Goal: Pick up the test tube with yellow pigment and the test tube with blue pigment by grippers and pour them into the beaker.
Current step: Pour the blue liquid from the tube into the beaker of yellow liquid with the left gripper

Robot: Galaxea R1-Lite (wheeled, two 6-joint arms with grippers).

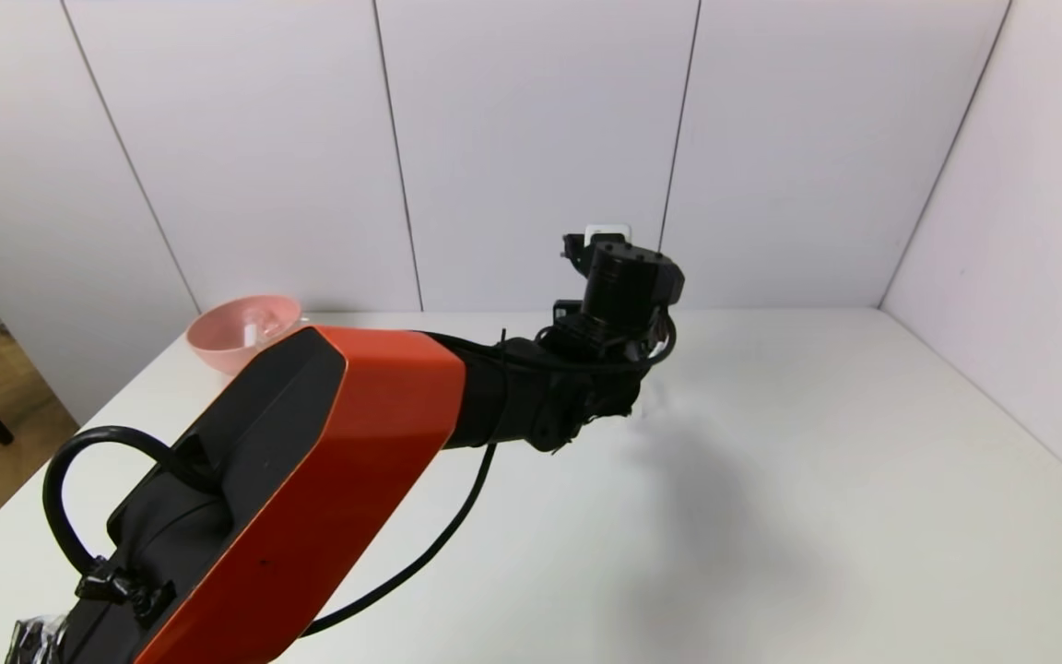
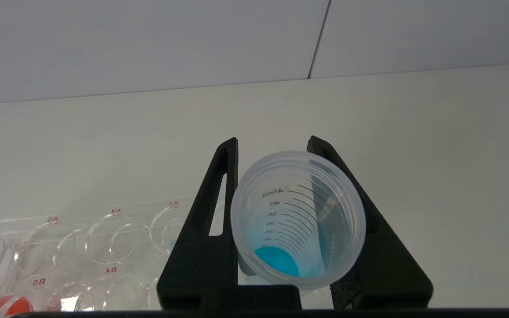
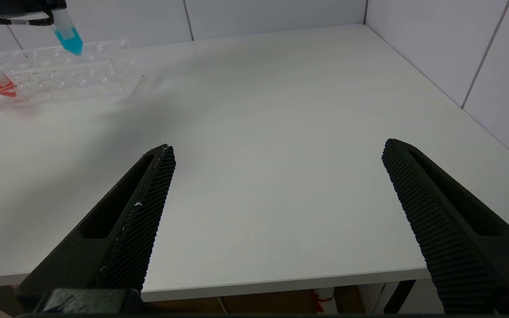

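Tubes: 1 blue tube (image 2: 298, 221) in left gripper (image 2: 272, 148), 1 red tube (image 3: 0, 85).

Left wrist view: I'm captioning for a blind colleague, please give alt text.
The left claw grips the test tube with blue pigment, seen down its open mouth, blue liquid at the bottom. The clear tube rack lies beside it on the white table.

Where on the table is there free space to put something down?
The table is bare from the clear tube rack to the right and near edges. It is crowded at the rack, where the left gripper holds the blue test tube, and near the pink bowl.
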